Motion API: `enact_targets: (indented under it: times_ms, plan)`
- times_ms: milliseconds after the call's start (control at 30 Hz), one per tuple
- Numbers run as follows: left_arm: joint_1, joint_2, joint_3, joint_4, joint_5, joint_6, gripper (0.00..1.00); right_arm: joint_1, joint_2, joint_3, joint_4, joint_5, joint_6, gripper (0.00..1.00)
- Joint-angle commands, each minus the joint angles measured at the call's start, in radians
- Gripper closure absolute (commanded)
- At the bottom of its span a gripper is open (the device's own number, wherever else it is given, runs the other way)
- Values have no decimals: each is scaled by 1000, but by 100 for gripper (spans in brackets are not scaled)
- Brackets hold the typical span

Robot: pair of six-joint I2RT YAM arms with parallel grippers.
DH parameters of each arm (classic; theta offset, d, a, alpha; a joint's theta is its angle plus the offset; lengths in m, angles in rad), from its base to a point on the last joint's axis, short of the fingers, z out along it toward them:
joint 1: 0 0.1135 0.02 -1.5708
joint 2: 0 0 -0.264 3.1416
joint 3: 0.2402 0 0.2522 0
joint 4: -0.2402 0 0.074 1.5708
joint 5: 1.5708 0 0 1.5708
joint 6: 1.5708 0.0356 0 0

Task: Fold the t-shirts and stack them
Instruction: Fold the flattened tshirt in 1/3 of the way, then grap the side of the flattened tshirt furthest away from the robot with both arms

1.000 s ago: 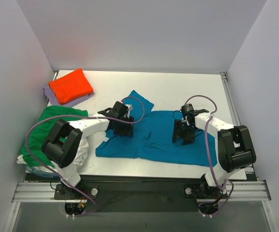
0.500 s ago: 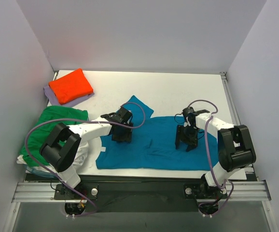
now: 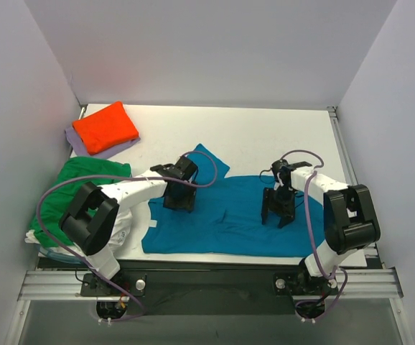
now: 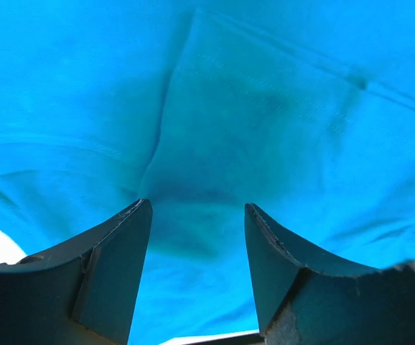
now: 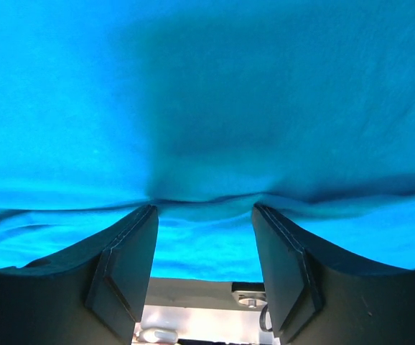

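The teal-blue t-shirt (image 3: 229, 215) is lying spread wide and mostly flat on the worktop (image 3: 265, 136), creasing softly, with one sleeve poking out past its far edge. The left hand (image 3: 179, 203) is hanging low over the shirt's left part and the right hand (image 3: 277, 214) over its right part, each with its fingers standing apart above a small ridge of cloth. Beyond the shirt's far-left corner, an orange t-shirt (image 3: 105, 127) is sitting folded on a lavender t-shirt (image 3: 73, 138), and a green t-shirt (image 3: 85, 176) is lying crumpled off its left edge.

Left arm (image 3: 132, 190) stretched forward and inward, right arm (image 3: 319, 185) bent inward, wrists tipped down, both jaws parted
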State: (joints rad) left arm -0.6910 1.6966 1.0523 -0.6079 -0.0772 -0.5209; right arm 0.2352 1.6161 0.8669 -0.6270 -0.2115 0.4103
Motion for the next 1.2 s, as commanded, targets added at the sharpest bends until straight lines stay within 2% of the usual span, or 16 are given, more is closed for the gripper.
enact_targets:
  times_ms: [0, 100, 333, 467, 633, 733, 1167]
  plan:
    - [2, -11, 133, -84, -12, 54, 35, -5, -34, 64, -76, 3, -2, 43]
    - [5, 0, 241, -104, -4, 70, 34, -17, -65, 158, -98, 20, -8, 43]
    - [21, 34, 374, -76, 37, 64, 34, -195, -10, 394, -91, 103, -53, 42]
    - [24, 43, 408, -63, 34, 44, 34, -324, 63, 474, -44, 135, -82, 45]
    - [28, 21, 381, -7, 56, 28, 34, -496, 194, 573, -23, 113, -102, 55]
    - [39, 17, 362, -12, 63, 30, 34, -540, 260, 621, -13, 101, -113, 56]
    - [100, 31, 291, -3, 143, 5, 34, -547, 415, 675, 13, 178, -176, 63]
